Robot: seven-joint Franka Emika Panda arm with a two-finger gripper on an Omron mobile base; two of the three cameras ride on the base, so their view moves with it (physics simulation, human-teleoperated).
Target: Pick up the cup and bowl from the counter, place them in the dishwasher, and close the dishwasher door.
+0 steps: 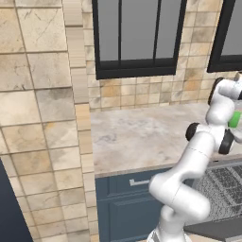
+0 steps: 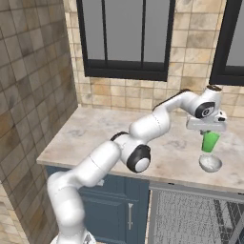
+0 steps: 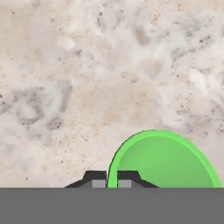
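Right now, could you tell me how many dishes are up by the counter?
2: a green cup held in the shut gripper above the counter, and a white bowl resting beneath it. Others may be hidden.

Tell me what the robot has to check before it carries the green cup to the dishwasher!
1. Fingers pinch the rim of the green cup: ok, one tip on each side of the wall.
2. Cup lifted off the counter: ok, it hangs above the stone.
3. Cup clear of the bowl: cannot tell, the bowl sits right under it.
4. Dishwasher open: ok, the wire rack shows below the counter edge.
5. Cup upright: ok, hanging straight under the hand.
6. Bowl left for later: ok, it rests on the counter.
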